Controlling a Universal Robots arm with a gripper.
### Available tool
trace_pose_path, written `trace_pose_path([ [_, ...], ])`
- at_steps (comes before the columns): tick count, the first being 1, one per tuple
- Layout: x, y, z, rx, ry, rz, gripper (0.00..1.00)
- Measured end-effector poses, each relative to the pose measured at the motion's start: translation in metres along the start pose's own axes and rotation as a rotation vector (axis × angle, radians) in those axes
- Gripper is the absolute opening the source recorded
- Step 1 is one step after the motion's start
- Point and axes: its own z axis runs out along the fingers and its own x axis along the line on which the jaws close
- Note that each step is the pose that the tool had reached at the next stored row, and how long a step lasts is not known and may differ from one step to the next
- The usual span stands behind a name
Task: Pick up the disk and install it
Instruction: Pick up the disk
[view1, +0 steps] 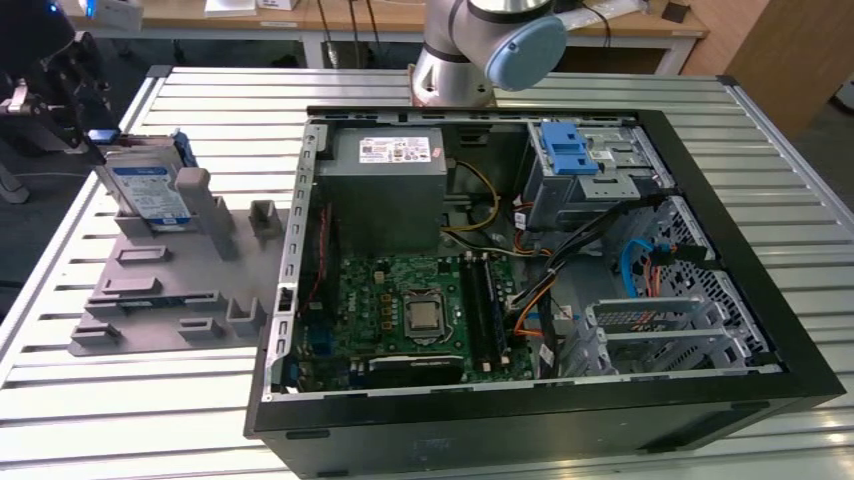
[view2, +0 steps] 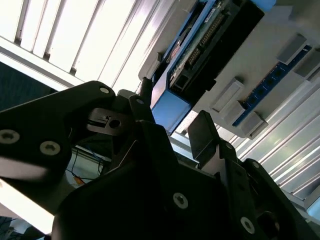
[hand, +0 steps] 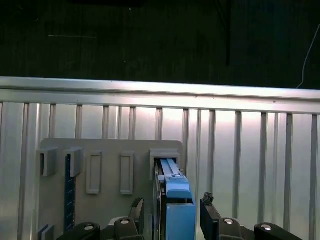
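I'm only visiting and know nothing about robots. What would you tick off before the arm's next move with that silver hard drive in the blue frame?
1. Silver hard drive in its blue plastic frame stands upright in the grey slotted holder: ok.
2. Gripper straddles the drive's blue edge in the first wrist view: ok.
3. Fingers open, gaps on both sides: ok.
4. Drive clamped: not ok, not yet.
5. Blue-latched metal cage inside the open black computer case free to take it: cannot tell.

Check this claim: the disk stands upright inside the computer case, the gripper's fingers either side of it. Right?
No. The exterior view shows the disk upright in the grey holder on the table, outside the computer case. The gripper does straddle it.
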Motion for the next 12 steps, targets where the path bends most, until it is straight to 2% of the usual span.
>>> trace_pose_path([
  [1,0.0003,-0.0001,0.0141,0.0000,0.0000,0.000,0.56],
  [12,0.0002,0.0000,0.0077,0.0000,0.0000,0.000,0.56],
])
